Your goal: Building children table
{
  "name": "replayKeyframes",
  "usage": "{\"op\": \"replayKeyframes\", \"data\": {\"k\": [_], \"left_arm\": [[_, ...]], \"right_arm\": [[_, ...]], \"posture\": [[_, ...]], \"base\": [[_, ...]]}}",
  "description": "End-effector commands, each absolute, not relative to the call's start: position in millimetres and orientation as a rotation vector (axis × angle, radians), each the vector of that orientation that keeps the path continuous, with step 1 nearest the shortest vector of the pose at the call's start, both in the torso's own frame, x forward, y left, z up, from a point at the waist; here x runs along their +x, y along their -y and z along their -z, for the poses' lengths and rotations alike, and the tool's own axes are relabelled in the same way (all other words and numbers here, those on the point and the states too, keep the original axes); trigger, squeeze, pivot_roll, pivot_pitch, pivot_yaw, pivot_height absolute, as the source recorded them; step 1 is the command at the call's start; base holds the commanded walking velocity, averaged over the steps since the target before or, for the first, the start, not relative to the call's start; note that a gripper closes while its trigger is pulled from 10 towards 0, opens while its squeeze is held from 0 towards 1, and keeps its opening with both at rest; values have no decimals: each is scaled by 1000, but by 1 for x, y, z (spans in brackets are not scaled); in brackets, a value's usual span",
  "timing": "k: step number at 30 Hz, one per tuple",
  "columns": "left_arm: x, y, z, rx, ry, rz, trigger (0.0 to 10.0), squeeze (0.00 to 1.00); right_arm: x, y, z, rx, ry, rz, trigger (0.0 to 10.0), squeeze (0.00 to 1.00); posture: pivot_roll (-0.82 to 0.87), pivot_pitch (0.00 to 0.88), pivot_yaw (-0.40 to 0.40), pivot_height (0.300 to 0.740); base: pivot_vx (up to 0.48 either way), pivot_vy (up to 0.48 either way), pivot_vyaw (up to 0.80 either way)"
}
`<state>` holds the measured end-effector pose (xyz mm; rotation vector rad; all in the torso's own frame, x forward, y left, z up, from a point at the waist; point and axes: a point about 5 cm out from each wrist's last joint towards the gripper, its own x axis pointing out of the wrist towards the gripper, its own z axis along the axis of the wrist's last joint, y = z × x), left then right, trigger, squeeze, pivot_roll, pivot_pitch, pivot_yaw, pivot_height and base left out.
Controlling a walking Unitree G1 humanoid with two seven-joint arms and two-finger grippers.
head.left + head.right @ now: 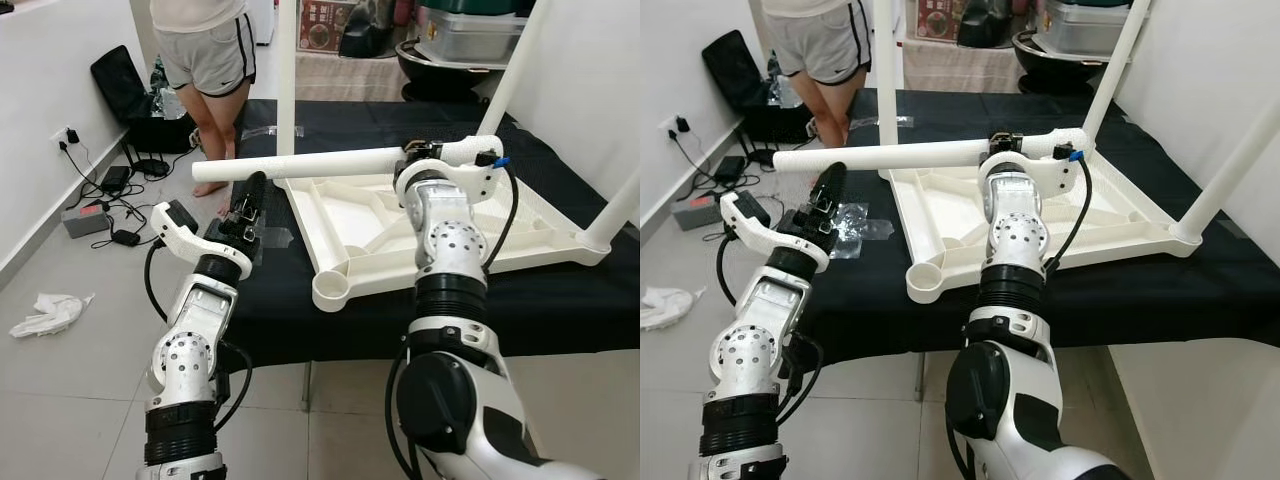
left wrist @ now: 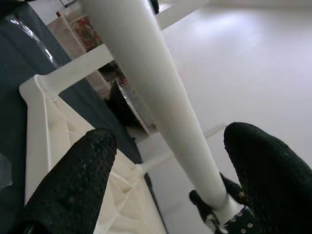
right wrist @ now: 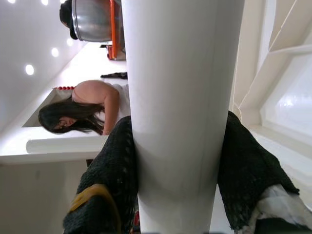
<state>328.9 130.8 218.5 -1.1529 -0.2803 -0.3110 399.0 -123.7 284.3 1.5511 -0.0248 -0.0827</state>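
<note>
White plastic table leg point(image 1: 300, 163) hangs level over the upturned tabletop point(image 1: 440, 225) on the black worktop point(image 1: 560, 300). Right gripper point(image 3: 175, 161) has jaws clamped on it; left gripper point(image 2: 168, 165) jaws are spread around it. Leg-fitting stage, I'd say: next, swing it upright into the empty corner socket point(image 1: 333, 290).

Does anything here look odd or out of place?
The white table lies upside down on the black cloth, one corner socket lacking a leg. The right tool grips the loose leg sideways. A crumpled rag lies on the floor.
</note>
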Motion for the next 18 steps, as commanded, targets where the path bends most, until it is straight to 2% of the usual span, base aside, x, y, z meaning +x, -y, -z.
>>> {"op": "replayKeyframes", "data": {"k": [1,18], "left_arm": [[335,-91,-260,-1348,370,471,10000,0],[362,-97,-278,-1421,459,477,10000,0]], "right_arm": [[397,123,-292,1593,32,59,0,0],[390,103,-288,1610,-33,28,0,0]], "posture": [[106,63,-107,740],[81,70,-98,740]], "base": [[0,0,0],[0,0,0]]}}
